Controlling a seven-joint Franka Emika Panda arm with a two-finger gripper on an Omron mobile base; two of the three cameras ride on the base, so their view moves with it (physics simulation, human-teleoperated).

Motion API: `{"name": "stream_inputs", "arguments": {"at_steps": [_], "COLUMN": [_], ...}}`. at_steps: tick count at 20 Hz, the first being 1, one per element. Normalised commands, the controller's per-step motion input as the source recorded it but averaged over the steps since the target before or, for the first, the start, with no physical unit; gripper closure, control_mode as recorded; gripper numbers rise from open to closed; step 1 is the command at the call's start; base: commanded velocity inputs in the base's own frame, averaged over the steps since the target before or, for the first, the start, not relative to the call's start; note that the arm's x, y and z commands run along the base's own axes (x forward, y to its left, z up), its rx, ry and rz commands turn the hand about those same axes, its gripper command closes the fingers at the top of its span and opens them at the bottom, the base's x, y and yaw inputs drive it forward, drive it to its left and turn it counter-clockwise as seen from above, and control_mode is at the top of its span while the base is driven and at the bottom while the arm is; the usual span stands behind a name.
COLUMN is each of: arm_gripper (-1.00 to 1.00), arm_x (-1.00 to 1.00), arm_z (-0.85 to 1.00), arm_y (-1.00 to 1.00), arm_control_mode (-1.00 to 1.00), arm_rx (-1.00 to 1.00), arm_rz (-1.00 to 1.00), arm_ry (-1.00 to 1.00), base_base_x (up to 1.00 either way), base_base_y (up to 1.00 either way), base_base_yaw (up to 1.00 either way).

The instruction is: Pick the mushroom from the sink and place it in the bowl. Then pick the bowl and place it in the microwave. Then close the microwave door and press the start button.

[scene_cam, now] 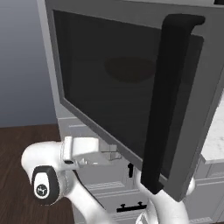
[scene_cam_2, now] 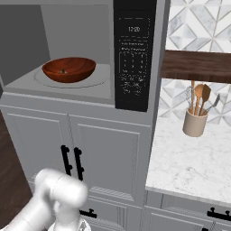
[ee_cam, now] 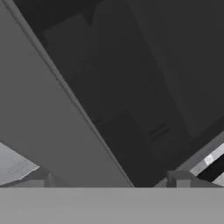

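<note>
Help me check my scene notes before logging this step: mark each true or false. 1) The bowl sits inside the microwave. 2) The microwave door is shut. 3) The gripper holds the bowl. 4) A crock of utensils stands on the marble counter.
1) True: the bowl rests on the turntable in the microwave.
2) False: the microwave door is swung open, its handle toward the camera.
3) False: the gripper is open, facing the door's window.
4) True: the utensil crock stands on the marble counter.
</note>
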Motion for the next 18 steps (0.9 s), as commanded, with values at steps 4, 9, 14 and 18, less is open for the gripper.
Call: {"name": "stream_inputs", "arguments": {"at_steps": [4,9,14,18], "arm_gripper": [-1.00,-1.00,-1.00,-1.00], "arm_x": [-0.28,-0.05,0.30,0.67], "arm_z": [0.52,0.61,0.48,0.40], "arm_y": [-0.86,-0.89,-0.83,-0.68], "arm_control_mode": [-1.00,-1.00,-1.00,-1.00], "arm_rx": [0.00,0.00,0.00,0.00], "arm_rz": [0.29,0.31,0.38,0.39], "arm_ry": [-0.16,-0.05,0.00,0.00], "base_base_x": [0.00,0.00,0.00,0.00], "base_base_y": [0.00,0.00,0.00,0.00], "base_base_yaw": [0.00,0.00,0.00,0.00]}}
